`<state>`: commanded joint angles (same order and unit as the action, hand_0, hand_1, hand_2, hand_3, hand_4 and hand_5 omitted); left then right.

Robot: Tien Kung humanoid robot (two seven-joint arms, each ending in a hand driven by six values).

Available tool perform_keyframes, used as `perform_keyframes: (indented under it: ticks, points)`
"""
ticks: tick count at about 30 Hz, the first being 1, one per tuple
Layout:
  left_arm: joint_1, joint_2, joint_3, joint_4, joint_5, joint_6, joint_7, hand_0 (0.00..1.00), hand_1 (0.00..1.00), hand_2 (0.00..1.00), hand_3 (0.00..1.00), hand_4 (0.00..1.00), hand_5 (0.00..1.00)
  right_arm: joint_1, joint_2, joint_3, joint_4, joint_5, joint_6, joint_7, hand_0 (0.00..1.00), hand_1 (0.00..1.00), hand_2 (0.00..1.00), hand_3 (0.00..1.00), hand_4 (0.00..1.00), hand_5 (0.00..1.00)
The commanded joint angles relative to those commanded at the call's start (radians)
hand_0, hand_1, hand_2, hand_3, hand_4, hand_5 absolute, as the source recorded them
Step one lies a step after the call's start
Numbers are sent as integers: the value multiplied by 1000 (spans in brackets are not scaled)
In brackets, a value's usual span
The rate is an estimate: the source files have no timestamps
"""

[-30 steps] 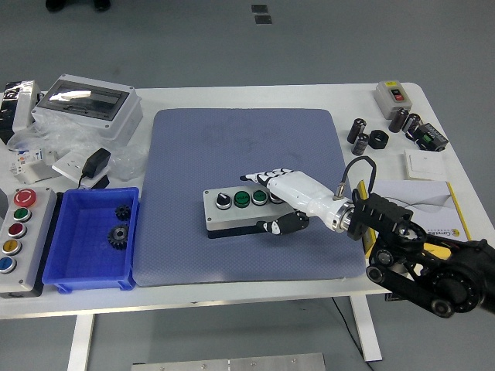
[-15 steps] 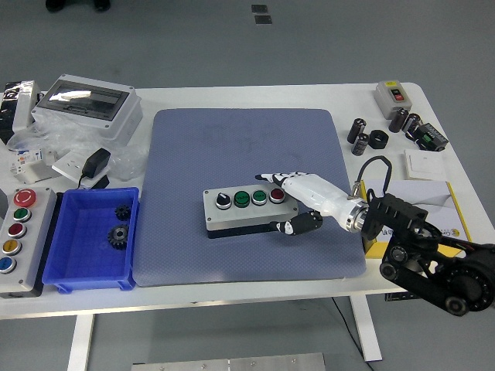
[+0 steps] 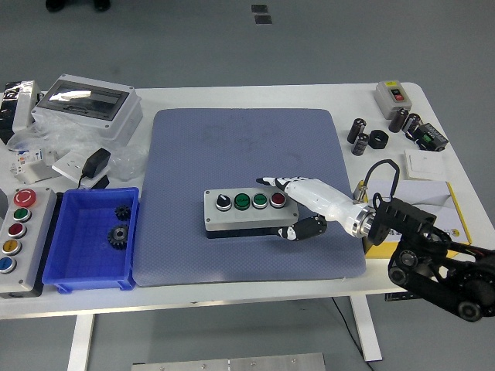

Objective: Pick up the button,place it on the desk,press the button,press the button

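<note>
The right hand (image 3: 298,202) reaches in from the lower right on a black jointed arm (image 3: 433,259), its white back turned up and its wrist low over the blue-grey mat (image 3: 247,154). The fingers (image 3: 272,182) stretch out flat toward the left, loosely spread and gripping nothing, their dark tips lying just above the far right corner of the button box (image 3: 245,212). The thumb (image 3: 302,229) hangs lower, curled beside the box's near right corner. Whether any fingertip actually touches the box cannot be made out.

The button box sits on the mat directly left of the hand, a grey case with a black knob, two green buttons and a red button (image 3: 278,199) in a row; the red one is nearest the fingers.

Further left of the hand, off the mat, a blue bin (image 3: 54,255) holds two dark gears, and a second control box (image 3: 19,239) is cut off by the picture's left edge. The arm's lower links run out at the right corner.
</note>
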<state>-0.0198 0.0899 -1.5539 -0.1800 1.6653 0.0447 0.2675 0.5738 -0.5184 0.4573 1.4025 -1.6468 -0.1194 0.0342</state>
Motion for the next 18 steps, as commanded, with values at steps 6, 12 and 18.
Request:
perform_keyframes:
  ticks: [6, 12, 18]
  points:
    - [0, 2, -4, 0, 1, 2, -2, 615, 594, 537, 589, 545, 145, -8, -6, 9, 5, 13, 2, 2, 892, 891, 963, 998, 752, 193]
    - [-3, 4, -4, 0, 2, 3, -4, 614, 589, 536, 586, 532, 133, -23, -23, 67, 32, 5, 8, 5, 881, 884, 963, 998, 726, 186]
    - [-1, 4, -10, 0, 7, 4, -2, 614, 584, 536, 586, 512, 110, -73, -123, 207, 163, 81, 48, -53, 874, 881, 962, 998, 718, 187]
